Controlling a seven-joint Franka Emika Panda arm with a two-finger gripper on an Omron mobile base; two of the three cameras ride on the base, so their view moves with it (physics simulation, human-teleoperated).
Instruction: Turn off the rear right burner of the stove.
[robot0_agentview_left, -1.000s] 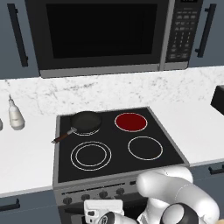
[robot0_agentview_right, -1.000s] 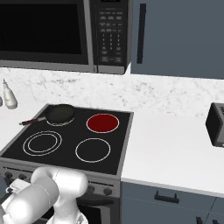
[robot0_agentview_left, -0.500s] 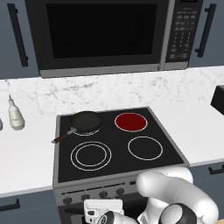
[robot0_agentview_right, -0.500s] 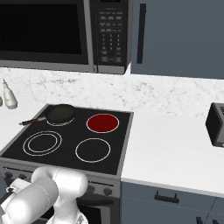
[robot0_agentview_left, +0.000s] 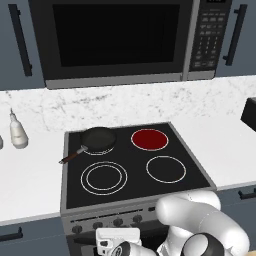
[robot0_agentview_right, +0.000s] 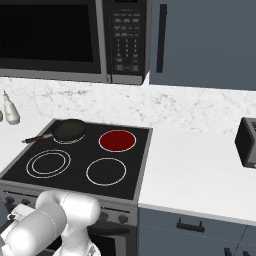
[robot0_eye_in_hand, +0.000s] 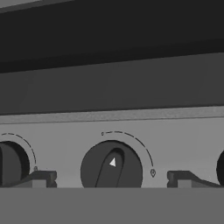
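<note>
The stove (robot0_agentview_left: 131, 181) is a black glass-top range, and its rear right burner (robot0_agentview_left: 149, 139) (robot0_agentview_right: 117, 140) glows solid red. My hand hangs low in front of the control panel, by the row of dark knobs (robot0_agentview_left: 117, 221). In the hand view a round knob (robot0_eye_in_hand: 111, 170) with a white pointer, its ridge tilted a little off vertical, sits centred in front of my gripper (robot0_eye_in_hand: 111, 179). The gripper is open: its fingertips (robot0_eye_in_hand: 40, 178) stand well out on both sides of the knob, not touching it. Two more knobs (robot0_eye_in_hand: 11, 164) peek in at the left and right edges.
A small frying pan (robot0_agentview_left: 97, 138) rests on the rear left burner, handle pointing front left. The black microwave (robot0_agentview_left: 115, 37) hangs above the stove. A bottle (robot0_agentview_left: 18, 132) stands on the left counter and a dark toaster (robot0_agentview_right: 247, 142) on the right one.
</note>
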